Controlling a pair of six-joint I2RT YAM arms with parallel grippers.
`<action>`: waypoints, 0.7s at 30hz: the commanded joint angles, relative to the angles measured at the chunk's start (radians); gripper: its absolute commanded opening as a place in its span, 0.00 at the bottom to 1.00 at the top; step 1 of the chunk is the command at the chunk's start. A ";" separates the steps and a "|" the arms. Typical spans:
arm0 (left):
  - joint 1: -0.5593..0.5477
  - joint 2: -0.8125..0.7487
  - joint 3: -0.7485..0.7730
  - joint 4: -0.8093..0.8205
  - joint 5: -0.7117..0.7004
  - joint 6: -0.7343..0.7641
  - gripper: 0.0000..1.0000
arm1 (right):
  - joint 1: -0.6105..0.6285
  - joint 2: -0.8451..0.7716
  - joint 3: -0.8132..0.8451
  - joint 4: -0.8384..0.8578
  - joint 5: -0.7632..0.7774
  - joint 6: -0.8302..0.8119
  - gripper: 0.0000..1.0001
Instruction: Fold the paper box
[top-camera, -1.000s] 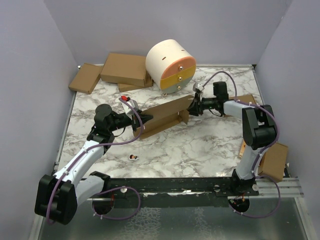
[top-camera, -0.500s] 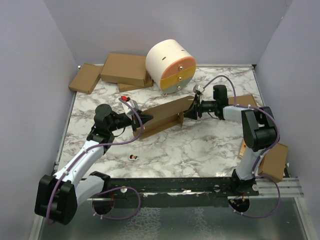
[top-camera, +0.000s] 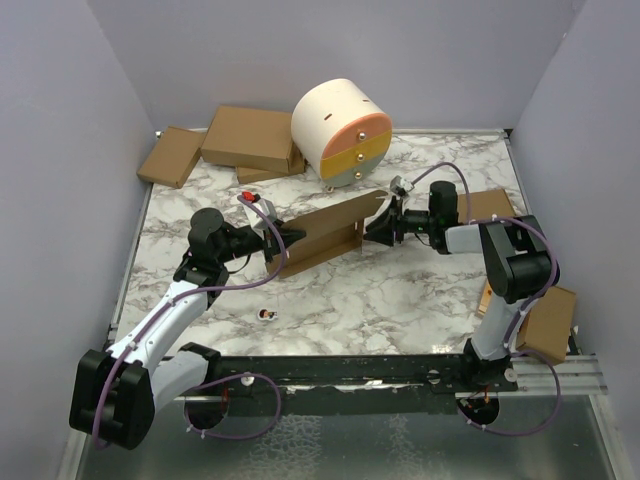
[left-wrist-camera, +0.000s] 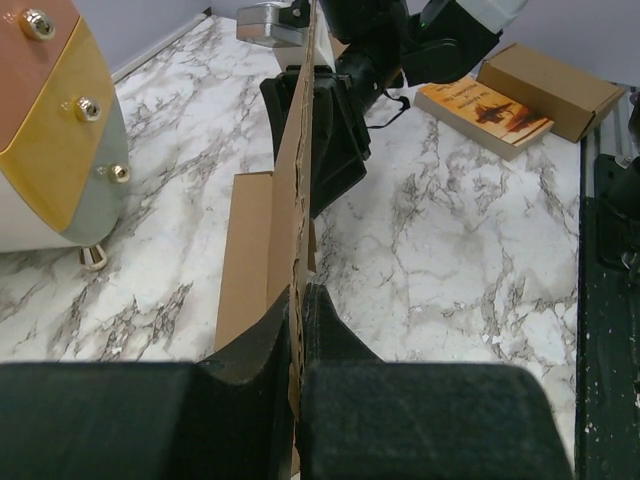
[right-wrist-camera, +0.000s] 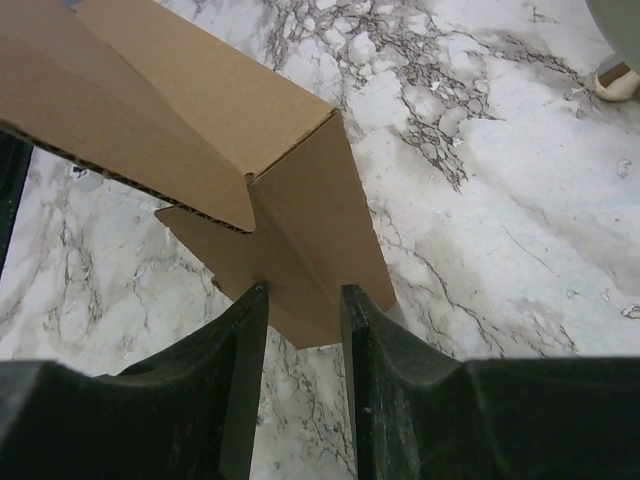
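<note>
The paper box (top-camera: 325, 228) is a brown cardboard sheet standing on its long edge across the middle of the table, with a strip folded flat at its foot. My left gripper (top-camera: 283, 243) is shut on its left end, and the sheet's edge (left-wrist-camera: 290, 180) runs away from between the pinching jaws (left-wrist-camera: 297, 290). My right gripper (top-camera: 378, 225) is at the sheet's right end and stands open. In the right wrist view the end flap (right-wrist-camera: 310, 220) hangs just beyond the parted fingertips (right-wrist-camera: 298, 295), ungripped, with marble showing between them.
A white round cabinet (top-camera: 340, 132) with orange and yellow drawers stands behind the sheet. Brown cartons (top-camera: 250, 138) lie at the back left. A book (top-camera: 487, 205) and another carton (left-wrist-camera: 550, 85) lie to the right. One more carton (top-camera: 550, 320) sits by the right arm's base.
My right gripper's jaws have opened off the sheet's right end flap, and its wrist has shifted a little toward the front of the table. The left arm and the sheet have stayed put.
</note>
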 joint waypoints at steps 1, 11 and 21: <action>-0.002 0.012 -0.021 -0.040 0.023 -0.002 0.00 | 0.010 -0.019 -0.025 0.178 -0.005 0.053 0.35; -0.001 0.015 -0.024 -0.028 0.036 -0.013 0.00 | 0.056 0.007 -0.121 0.504 0.104 0.169 0.38; -0.001 0.024 -0.024 -0.021 0.050 -0.020 0.00 | 0.082 0.058 -0.222 0.802 0.247 0.236 0.38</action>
